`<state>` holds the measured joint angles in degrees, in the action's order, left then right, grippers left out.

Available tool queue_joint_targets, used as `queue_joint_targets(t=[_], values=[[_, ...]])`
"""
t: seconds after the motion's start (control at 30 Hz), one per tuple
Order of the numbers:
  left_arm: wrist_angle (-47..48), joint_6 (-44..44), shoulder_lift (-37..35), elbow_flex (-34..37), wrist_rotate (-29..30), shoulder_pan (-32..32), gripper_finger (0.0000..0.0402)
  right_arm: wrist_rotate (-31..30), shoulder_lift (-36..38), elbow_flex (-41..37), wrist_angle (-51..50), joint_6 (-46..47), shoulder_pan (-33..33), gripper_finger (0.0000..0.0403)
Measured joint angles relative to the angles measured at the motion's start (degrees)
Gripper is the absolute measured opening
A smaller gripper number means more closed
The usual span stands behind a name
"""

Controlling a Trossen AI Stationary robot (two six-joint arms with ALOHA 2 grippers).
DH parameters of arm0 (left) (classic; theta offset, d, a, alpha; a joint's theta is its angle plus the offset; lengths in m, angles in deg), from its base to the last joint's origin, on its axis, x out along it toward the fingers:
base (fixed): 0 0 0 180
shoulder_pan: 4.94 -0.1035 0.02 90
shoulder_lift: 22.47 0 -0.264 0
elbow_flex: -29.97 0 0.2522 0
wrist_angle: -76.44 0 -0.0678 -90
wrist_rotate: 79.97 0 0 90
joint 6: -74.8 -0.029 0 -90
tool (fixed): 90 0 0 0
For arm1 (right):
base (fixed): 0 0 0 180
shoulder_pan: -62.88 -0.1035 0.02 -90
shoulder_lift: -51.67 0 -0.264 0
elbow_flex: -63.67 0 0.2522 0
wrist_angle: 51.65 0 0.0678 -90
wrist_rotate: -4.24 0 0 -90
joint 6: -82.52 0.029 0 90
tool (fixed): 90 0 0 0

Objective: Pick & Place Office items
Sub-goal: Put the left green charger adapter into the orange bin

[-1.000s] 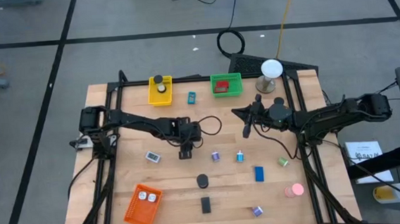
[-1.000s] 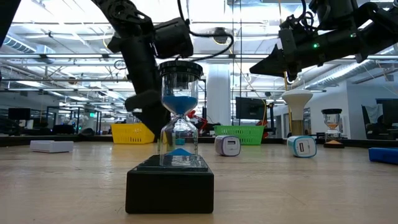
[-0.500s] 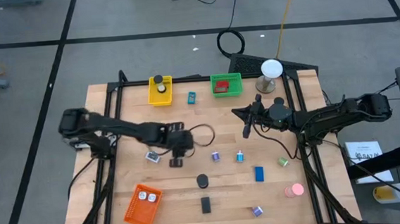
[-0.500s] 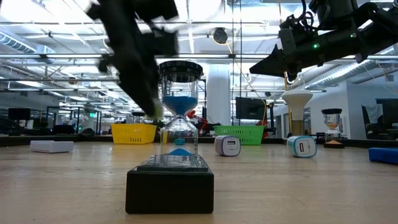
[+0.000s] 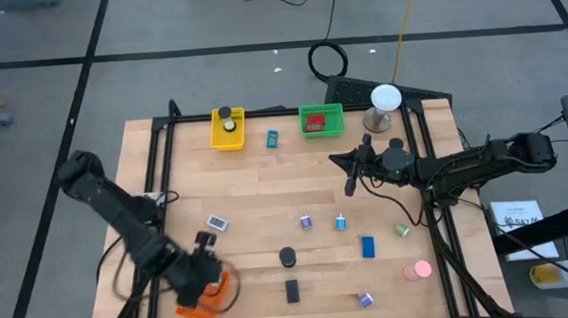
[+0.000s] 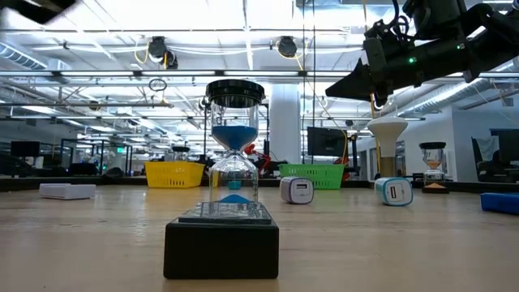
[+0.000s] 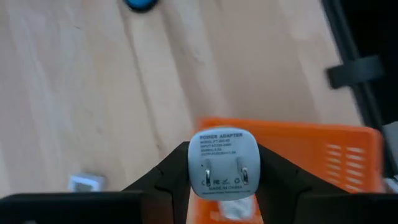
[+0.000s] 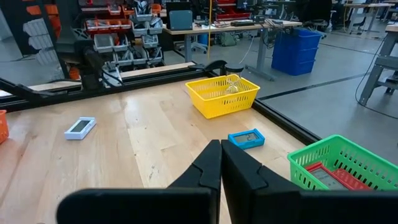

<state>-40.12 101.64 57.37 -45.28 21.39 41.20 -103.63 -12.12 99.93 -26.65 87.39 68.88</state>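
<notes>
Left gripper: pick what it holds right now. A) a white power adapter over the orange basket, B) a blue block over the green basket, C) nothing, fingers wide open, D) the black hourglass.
A: in the left wrist view the left gripper clamps a white power adapter above the orange basket.

Left claw (image 5: 208,270) with adapter (image 7: 222,163) above front-left basket (image 5: 195,303).

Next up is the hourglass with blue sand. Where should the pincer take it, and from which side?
Probably the black round cap of the hourglass, coming straight down from above. It stands upright on its black base, so the cap is on top and firm; the glass bulbs look rounded and slippery.
</notes>
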Motion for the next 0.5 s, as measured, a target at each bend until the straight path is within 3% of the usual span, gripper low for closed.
queue_joint_targets(t=[0.27,0.5], values=[[-0.09,8.06,5.62,0.04,3.28,6.95,0.0136,0.0,0.0,0.0,-0.02,0.46,-0.07,0.0002],[-3.07,10.34,11.06,0.04,-3.08,8.62,0.0136,0.0,0.0,0.0,-0.02,0.32,-0.09,0.0002]])
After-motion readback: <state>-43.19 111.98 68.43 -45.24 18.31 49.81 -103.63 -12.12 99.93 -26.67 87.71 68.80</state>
